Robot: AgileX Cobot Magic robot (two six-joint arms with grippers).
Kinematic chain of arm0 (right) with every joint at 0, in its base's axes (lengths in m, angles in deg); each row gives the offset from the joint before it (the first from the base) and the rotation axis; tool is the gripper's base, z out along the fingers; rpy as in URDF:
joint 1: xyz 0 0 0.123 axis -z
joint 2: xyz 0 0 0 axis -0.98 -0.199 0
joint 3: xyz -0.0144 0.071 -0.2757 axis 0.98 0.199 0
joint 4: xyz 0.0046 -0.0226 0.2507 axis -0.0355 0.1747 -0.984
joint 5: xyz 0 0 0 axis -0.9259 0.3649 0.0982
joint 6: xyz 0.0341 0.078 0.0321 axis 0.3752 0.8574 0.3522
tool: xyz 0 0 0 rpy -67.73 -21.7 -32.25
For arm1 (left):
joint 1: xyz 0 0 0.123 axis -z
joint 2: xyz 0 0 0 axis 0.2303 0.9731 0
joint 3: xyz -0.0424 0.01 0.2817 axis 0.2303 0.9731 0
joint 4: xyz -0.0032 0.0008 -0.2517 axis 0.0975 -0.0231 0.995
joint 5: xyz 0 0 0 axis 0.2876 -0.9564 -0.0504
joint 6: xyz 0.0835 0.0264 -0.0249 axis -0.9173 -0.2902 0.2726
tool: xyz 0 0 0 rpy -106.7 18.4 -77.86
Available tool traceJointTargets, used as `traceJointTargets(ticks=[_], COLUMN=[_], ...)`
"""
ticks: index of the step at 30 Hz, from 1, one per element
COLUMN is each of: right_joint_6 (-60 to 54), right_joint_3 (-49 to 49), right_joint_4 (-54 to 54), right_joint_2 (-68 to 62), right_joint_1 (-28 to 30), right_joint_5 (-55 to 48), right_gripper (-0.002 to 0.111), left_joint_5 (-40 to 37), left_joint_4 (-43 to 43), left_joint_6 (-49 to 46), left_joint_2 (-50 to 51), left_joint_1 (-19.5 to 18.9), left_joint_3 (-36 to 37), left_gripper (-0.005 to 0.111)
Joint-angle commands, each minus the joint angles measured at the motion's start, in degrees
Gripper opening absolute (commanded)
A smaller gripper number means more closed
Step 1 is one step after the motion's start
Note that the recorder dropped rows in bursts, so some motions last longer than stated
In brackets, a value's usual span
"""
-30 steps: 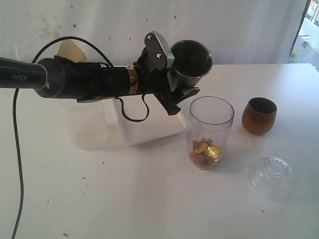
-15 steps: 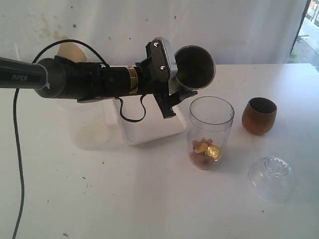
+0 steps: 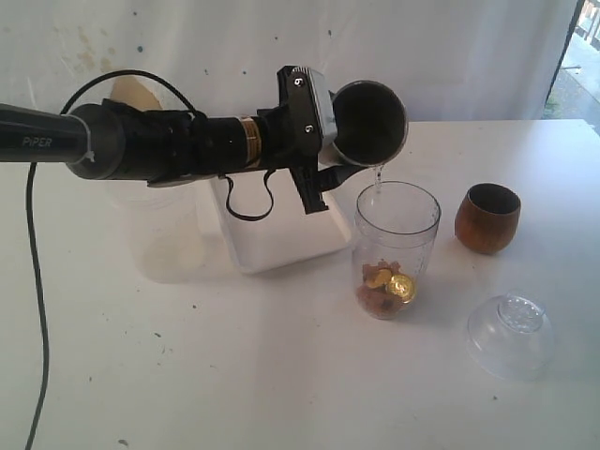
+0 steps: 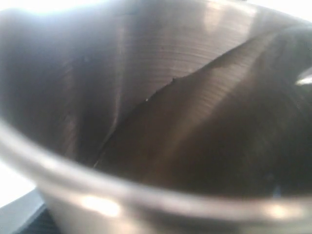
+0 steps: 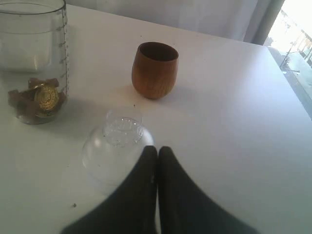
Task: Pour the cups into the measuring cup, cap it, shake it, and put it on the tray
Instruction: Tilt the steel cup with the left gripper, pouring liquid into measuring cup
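Left gripper (image 3: 330, 141) clamps the steel tumbler (image 3: 370, 122), tipped so that its mouth is above the measuring cup (image 3: 397, 248). A thin stream (image 3: 377, 180) falls into the cup. The measuring cup stands upright beside the tray (image 3: 272, 246). Right gripper (image 5: 157, 158): jaws together, empty, held up in the air, short of the clear lid (image 5: 117, 146). The wooden cup (image 3: 487, 217) stands upright nearby.

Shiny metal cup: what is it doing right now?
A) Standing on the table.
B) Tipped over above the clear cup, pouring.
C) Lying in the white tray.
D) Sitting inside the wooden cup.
B: the metal cup is held up in the air, tipped on its side, and a thin stream falls from its rim into the clear measuring cup below.
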Motion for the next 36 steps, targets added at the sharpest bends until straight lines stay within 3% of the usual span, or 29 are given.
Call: traceJointTargets(ticks=[1, 36], right_joint_6=[0.04, 1.46], right_joint_3=[0.30, 0.30], right_joint_4=[-0.01, 0.12], right_joint_2=[0.45, 0.45], right_joint_1=[-0.20, -0.20], right_joint_5=[0.28, 0.47], right_gripper=[0.000, 0.000], left_joint_5=[1.76, 0.71], left_joint_4=[3.13, 3.23], left_joint_6=[-0.19, -18.15], left_joint_2=[-0.73, -0.73], left_joint_1=[0.22, 1.72], left_joint_3=[-1.87, -1.97], left_gripper=[0.000, 0.000])
